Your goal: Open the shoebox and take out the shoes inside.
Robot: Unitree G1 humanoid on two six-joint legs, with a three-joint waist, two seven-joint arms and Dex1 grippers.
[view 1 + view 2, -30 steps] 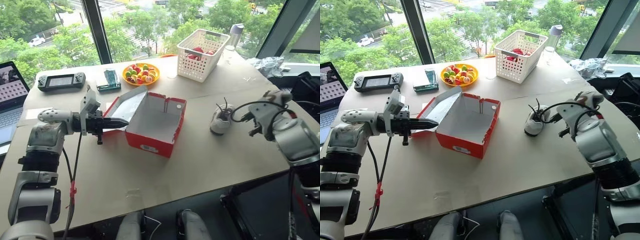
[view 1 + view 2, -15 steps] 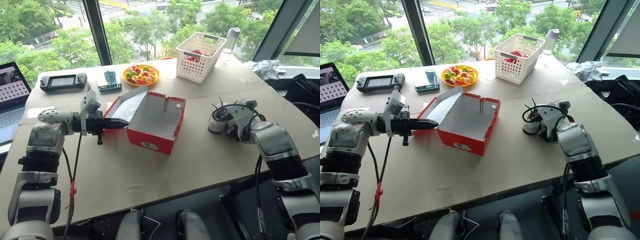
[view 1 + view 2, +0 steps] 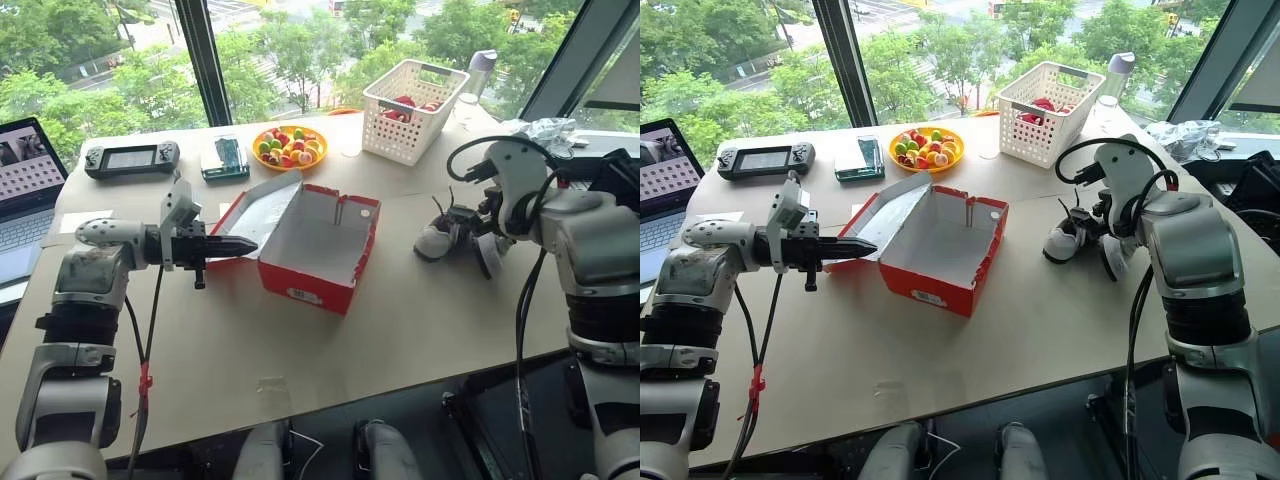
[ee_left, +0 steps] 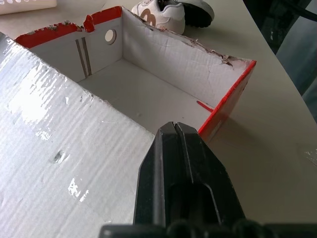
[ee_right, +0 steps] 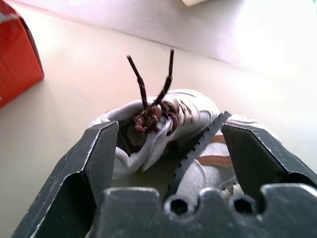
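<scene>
The shoebox sits open at the middle of the head views, its red walls up, its pale inside bare, and its lid thrown back toward the left of the frame with the white underside showing. We see a white label on the near end wall and a round hole and two slits in the far end wall. The shoes lie together on the table, right of centre and well apart from the box; one stands upright with dark laces sticking up, the other lies on its side just beside it with the sole turned toward the upright one. Our right gripper hangs above and just behind the pair, its jaws spread wide with nothing between them; in the right wrist view both shoes show in the gap between the two fingers, and we cannot tell whether either finger touches a shoe. Our left gripper points level toward the box from the left of the frame, jaws pressed together on nothing, the tip at the edge of the thrown-back lid. Further up the frame stand a white basket at upper right, an orange plate of fruit at upper centre, and a handheld game console and a laptop at upper left
</scene>
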